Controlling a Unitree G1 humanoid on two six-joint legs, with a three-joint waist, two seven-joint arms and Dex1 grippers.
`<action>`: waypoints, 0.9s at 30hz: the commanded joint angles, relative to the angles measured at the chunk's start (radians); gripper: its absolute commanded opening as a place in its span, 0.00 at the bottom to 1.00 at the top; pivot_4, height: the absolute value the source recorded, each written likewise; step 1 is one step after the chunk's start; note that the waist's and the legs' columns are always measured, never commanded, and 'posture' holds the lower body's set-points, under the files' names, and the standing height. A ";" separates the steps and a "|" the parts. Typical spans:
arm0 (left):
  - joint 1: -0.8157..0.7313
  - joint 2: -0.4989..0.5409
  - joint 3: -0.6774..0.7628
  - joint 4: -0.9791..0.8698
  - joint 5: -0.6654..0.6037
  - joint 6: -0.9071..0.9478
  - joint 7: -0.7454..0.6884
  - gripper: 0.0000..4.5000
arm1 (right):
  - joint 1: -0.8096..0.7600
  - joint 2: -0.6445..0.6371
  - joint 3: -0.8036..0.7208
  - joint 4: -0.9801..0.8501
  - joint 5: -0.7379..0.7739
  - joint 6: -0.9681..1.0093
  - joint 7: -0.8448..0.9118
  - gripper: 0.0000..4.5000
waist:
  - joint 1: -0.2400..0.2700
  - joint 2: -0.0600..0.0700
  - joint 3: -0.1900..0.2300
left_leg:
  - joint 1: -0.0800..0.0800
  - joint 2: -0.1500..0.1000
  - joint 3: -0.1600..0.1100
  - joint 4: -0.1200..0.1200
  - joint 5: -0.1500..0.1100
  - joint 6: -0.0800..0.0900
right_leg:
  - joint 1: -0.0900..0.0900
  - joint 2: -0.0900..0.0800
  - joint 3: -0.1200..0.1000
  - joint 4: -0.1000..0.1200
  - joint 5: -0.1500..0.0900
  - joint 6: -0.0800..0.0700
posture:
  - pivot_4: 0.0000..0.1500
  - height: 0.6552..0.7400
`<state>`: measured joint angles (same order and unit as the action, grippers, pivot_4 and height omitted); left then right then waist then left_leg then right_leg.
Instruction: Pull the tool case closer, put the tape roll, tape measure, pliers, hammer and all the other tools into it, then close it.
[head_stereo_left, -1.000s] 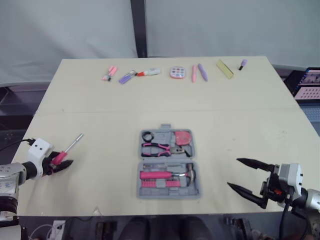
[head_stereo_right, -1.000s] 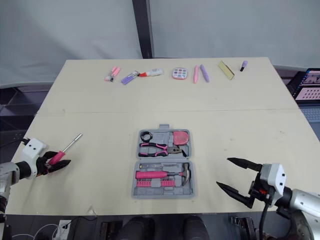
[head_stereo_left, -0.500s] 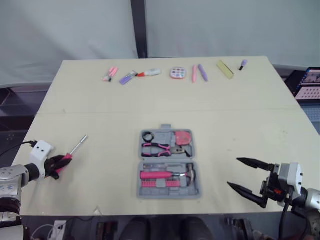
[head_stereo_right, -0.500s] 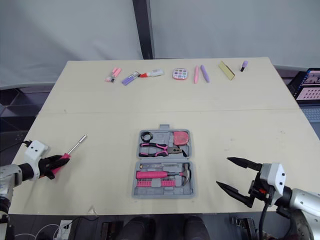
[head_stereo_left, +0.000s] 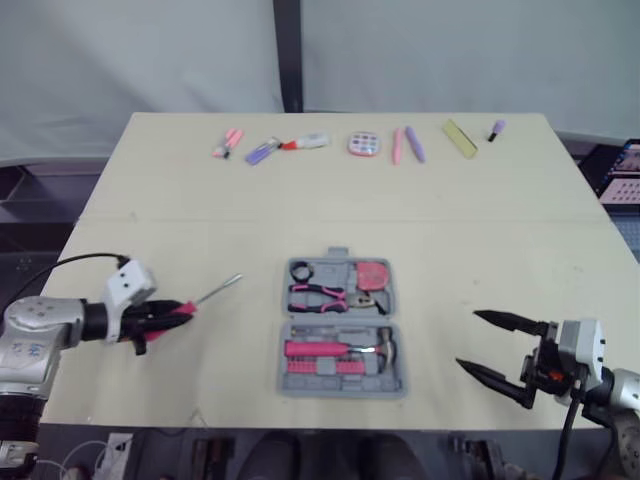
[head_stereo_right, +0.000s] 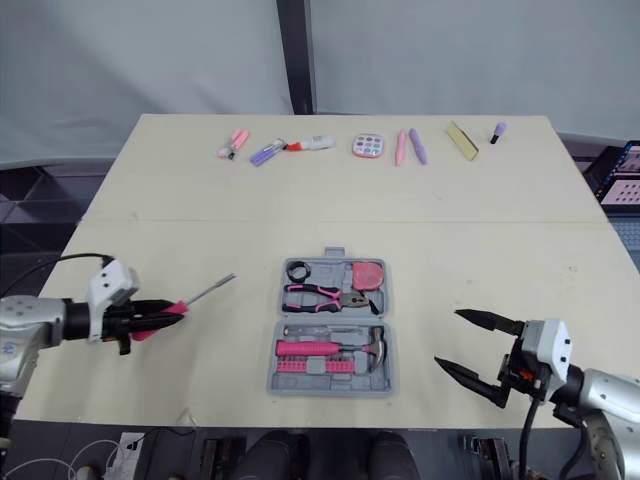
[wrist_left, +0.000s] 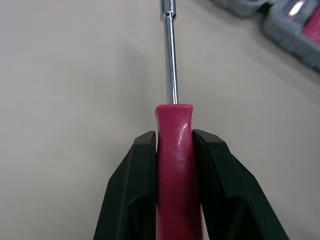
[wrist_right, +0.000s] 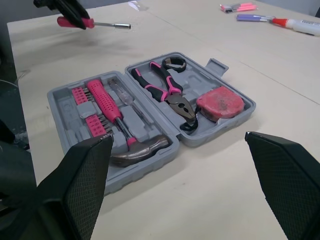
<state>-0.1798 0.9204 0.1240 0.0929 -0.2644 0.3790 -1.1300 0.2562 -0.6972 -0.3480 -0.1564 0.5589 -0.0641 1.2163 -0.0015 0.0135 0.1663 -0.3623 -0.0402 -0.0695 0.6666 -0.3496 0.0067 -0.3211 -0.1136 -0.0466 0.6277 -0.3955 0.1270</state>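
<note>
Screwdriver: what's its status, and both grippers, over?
Left gripper shut on pink-handled screwdriver, left of tool case. Right gripper open, empty, right of case. Case open, pliers and hammer inside. Nothing between screwdriver and case.

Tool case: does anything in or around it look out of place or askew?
Nothing stands out. The tool case lies open, with the hammer, pliers and tape measure seated in their recesses. The screwdriver is outside it, held in the left gripper.
</note>
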 joint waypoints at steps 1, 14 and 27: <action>-0.011 -0.005 -0.049 -0.147 -0.019 0.080 0.010 0.13 | -0.011 0.006 0.012 -0.005 -0.005 -0.024 0.009 1.00 | -0.001 0.000 0.000 | 0.000 0.000 0.000 0.000 0.000 0.000 | 0.000 0.000 0.000 0.000 0.000 0.000 | 1.00 1.00; -0.163 -0.081 -0.274 -0.428 -0.029 0.313 0.065 0.13 | 0.011 0.006 0.041 -0.037 -0.005 -0.023 0.004 1.00 | 0.002 -0.001 0.000 | -0.005 -0.001 0.000 0.003 0.000 0.001 | -0.002 0.002 -0.002 0.000 0.000 0.000 | 1.00 1.00; -0.340 -0.177 -0.509 -0.624 -0.017 0.570 0.152 0.13 | -0.003 -0.011 0.066 -0.024 -0.002 -0.017 0.020 1.00 | 0.014 -0.001 0.001 | -0.007 -0.001 -0.001 0.006 0.000 0.001 | -0.002 0.003 -0.002 -0.001 0.000 0.000 | 1.00 1.00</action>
<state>-0.5038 0.7510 -0.3676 -0.4847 -0.2758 0.9207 -0.9923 0.2469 -0.6976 -0.2778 -0.1575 0.5476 -0.0811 1.2201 0.0129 0.0121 0.1672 -0.3699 -0.0411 -0.0704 0.6724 -0.3492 0.0079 -0.3232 -0.1106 -0.0482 0.6268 -0.3955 0.1270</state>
